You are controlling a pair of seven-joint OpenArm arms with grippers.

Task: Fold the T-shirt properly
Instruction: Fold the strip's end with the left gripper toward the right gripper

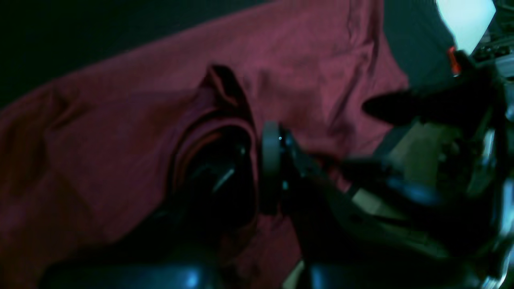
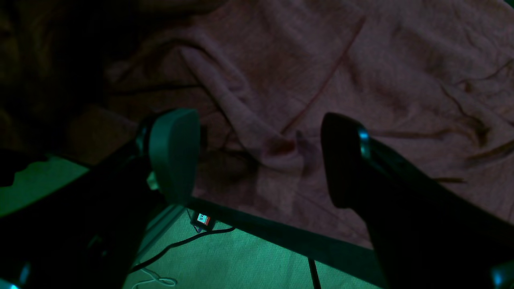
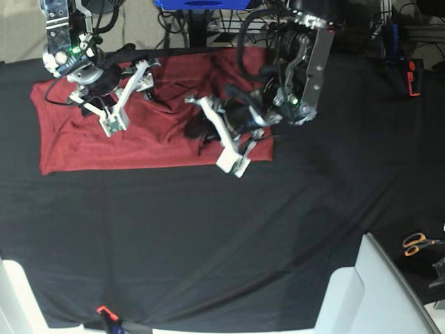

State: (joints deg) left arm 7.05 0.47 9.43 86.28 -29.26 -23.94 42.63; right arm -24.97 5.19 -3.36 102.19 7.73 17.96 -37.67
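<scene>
Left gripper [image 1: 257, 168] jaws are closed on a bunched fold of the T-shirt [image 3: 139, 132]. Right gripper [image 2: 261, 156] jaws stand wide apart above wrinkled cloth, holding nothing. The T-shirt lies on the black bench [image 3: 208, 236] toward 11 o'clock. Scissors [image 3: 419, 242] lie at 4 o'clock. Both arms reach down from 12 o'clock.

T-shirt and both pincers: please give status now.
Left pincer shut on T-shirt fabric. Right pincer open, above shirt, holding nothing. Shirt rumpled, not folded. Nothing in the way.
</scene>
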